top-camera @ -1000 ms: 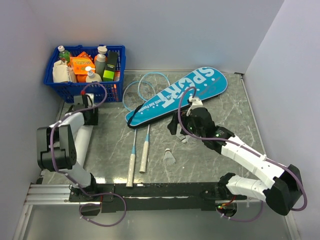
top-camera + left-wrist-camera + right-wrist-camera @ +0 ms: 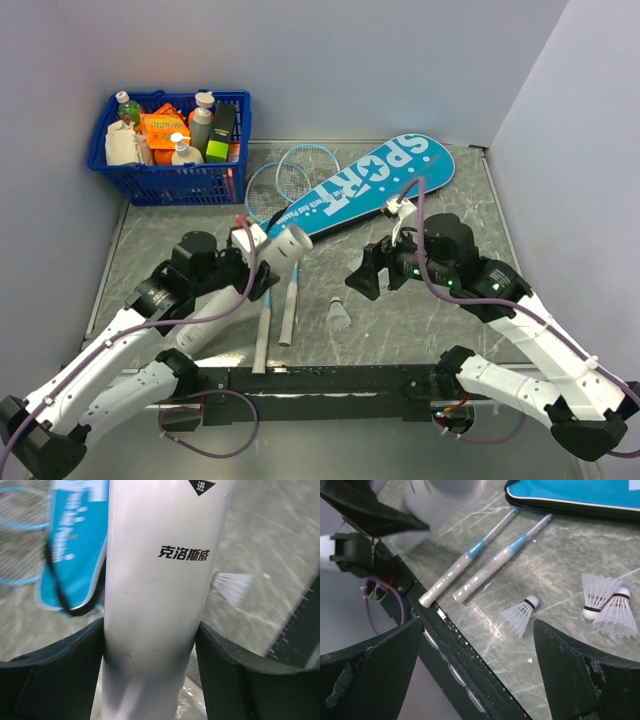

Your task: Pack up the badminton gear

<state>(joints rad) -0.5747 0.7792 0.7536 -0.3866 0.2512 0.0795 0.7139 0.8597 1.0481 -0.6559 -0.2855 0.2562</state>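
Note:
My left gripper is shut on a white tube with black Chinese print, held tilted above the racket shafts; the tube fills the left wrist view between my fingers. Two light-blue rackets lie with grey-white handles toward me, heads partly under the teal "SPORT" bag. My right gripper is open and empty, hovering over three white shuttlecocks. One shuttlecock shows from above.
A blue basket of bottles and packets stands at the back left. Grey walls close the back and both sides. The black rail with the arm bases runs along the near table edge, close to the racket handles.
My left arm has swung from beside the basket to over the racket shafts and now holds the white tube. My right gripper has shifted slightly right and toward me.

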